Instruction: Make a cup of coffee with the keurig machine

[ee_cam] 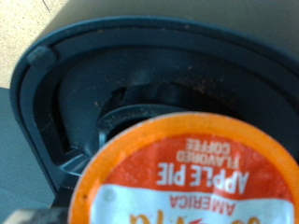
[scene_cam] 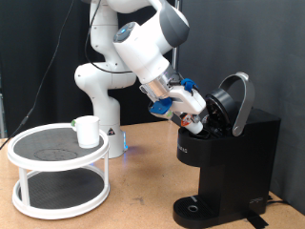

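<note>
At the open mouth of the keurig machine (scene_cam: 233,143), lid raised, I have the gripper (scene_cam: 195,116) clamped on a pod (ee_cam: 192,177), its orange "Apple Pie" foil filling my wrist view just above the dark brew chamber (ee_cam: 131,103). I judge this the pod-loading step; seating it calls for careful centring. On the white rack (scene_cam: 57,153), the cup (scene_cam: 88,131) waits, well apart.
</note>
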You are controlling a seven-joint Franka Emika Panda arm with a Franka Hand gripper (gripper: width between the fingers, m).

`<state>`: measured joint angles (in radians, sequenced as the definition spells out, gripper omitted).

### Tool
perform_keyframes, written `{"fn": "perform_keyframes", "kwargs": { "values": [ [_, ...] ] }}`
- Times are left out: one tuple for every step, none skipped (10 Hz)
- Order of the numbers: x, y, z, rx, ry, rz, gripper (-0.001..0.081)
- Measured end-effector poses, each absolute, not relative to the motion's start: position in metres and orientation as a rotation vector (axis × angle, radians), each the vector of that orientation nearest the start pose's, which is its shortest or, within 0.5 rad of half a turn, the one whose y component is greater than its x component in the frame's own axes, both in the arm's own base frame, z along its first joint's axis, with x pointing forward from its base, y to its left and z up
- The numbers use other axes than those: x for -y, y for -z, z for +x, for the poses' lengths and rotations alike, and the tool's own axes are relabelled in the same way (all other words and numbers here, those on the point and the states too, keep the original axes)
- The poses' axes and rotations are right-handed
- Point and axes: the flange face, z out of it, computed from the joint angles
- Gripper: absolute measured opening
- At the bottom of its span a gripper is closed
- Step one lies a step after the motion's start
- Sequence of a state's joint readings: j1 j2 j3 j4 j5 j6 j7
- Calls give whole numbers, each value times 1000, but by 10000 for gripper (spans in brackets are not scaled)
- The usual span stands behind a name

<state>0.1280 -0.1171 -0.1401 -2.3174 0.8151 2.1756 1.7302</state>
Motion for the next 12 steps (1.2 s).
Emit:
{"fn": "perform_keyframes", "kwargs": {
  "values": [
    [-21, -396, 497, -2365, -723, -1155, 372],
    [-22, -396, 498, -2365, -724, -1157, 372],
    [-24, -395, 498, -2364, -725, -1160, 372],
    [-27, -395, 499, -2364, -728, -1163, 372],
    [-30, -393, 499, -2365, -732, -1166, 372],
    [-33, -392, 499, -2363, -736, -1168, 497],
    [-36, -393, 500, -2358, -740, -1170, 633],
    [-39, -393, 500, -2355, -740, -1173, 633],
    [-40, -394, 500, -2352, -741, -1176, 717],
    [-41, -395, 500, -2350, -743, -1179, 717],
    [-43, -395, 499, -2349, -763, -1191, 731],
    [-45, -395, 497, -2348, -792, -1213, 731]
  ]
}}
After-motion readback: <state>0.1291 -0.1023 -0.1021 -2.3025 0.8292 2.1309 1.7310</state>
